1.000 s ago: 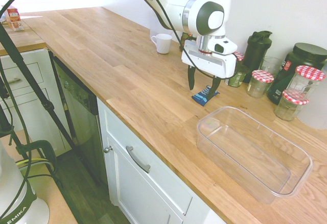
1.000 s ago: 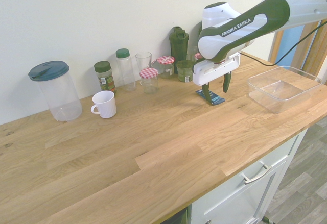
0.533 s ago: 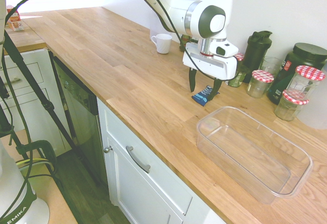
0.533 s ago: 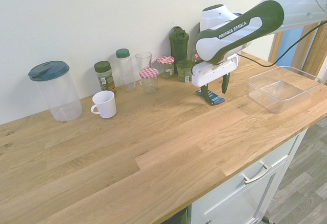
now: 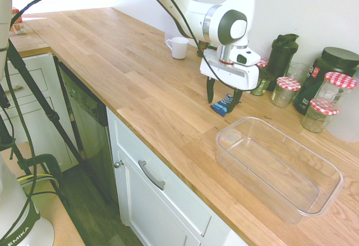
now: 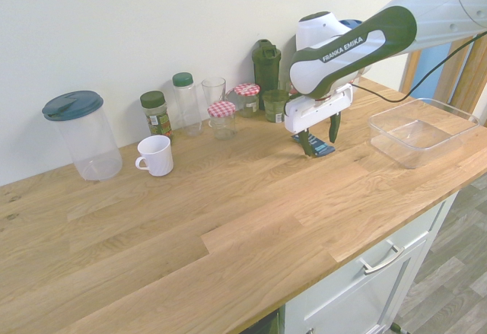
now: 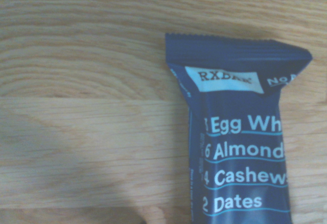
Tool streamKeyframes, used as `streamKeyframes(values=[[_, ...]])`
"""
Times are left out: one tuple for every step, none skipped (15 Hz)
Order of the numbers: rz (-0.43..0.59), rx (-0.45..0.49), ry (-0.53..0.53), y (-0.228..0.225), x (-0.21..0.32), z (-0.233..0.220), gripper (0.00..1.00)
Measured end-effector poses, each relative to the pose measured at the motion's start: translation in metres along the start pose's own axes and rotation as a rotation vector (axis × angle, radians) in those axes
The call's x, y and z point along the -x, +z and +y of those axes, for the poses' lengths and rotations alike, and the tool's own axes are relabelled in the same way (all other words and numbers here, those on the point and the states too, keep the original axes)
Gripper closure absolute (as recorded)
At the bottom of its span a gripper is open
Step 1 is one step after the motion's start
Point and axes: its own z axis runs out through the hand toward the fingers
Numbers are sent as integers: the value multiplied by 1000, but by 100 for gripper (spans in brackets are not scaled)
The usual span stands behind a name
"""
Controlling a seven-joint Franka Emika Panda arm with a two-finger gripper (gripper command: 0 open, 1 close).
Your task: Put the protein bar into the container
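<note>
You've got the wooden countertop (image 5: pixel 146 89) running under everything. On it, the clear plastic container (image 5: pixel 280 167) sits open-topped just beside your work spot. Black tub (image 5: pixel 328 75) w/ a dark lid stands by the wall, dark green shaker bottle (image 5: pixel 282 58) near it, and red-checked-lid jars (image 5: pixel 286 92) around them, all on the wall side of your container. Clear pitcher (image 6: pixel 91 140) w/ a blue lid's well apart, at the other end, white mug (image 6: pixel 156 156) near it, green-lidded bottles (image 6: pixel 185 106) behind. Nothing stands btwn your gripper (image 5: pixel 223 99) and the container.

Now the gripper: fingers are wide apart, pointing down, low over the protein bar (image 5: pixel 223 105). Bar's flat on the wood, outside the container, dark blue wrapper, "RXBAR" print up. Not clamped; can't tell if a fingertip's touching it.
</note>
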Motion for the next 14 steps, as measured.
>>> streamKeyframes(values=[[-1, 1, -2, 1, 1, -1, 100], [0, 1, -2, 1, 0, 0, 100], [2, -1, -1, 0, -1, 0, 100], [5, -3, -1, -2, -2, 0, 100], [7, -3, -1, -3, -4, 1, 100], [7, -3, -2, -3, -4, 1, 100], [7, -3, -2, -3, -4, 1, 100], [7, -3, -4, -3, -4, 0, 100], [8, -3, -7, -3, -3, -1, 100], [8, -4, -9, -4, -2, -2, 100], [9, -4, -11, -4, -1, -3, 100], [10, -5, -12, -4, -1, -4, 100], [10, -5, -13, -4, -2, -5, 100], [11, -5, -13, -4, -2, -5, 100]])
